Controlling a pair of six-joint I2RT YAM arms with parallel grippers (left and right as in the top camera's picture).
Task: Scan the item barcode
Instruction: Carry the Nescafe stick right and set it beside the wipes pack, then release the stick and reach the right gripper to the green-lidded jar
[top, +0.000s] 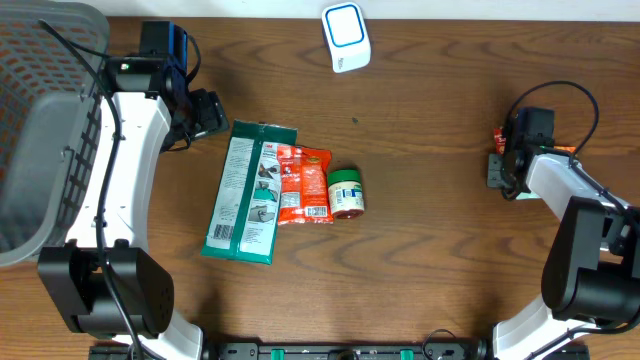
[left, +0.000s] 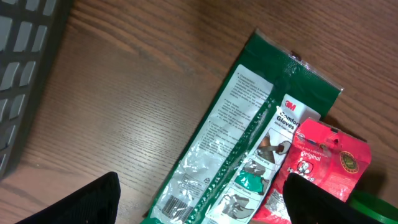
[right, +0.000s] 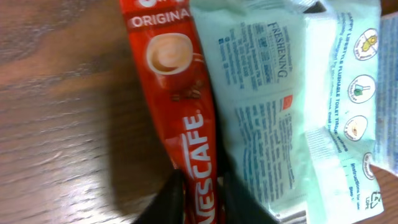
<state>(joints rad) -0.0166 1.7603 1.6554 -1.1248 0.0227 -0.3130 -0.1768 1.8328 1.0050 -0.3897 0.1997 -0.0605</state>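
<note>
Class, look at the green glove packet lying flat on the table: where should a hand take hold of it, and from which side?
The green glove packet lies flat, with the red packet crowding its right edge. Its left long edge is free, so probably pinch there, coming down from the left side.

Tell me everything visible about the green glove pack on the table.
The green glove pack is a long, flat, glossy plastic sleeve with green edges, a pale panel of fine print, a 3M label and what looks like a barcode near one end. It lies flat, slightly slanted, on the wooden table. A red packet sits against its right edge, seemingly overlapping it. The open left gripper hovers near its top corner, not touching.
</note>
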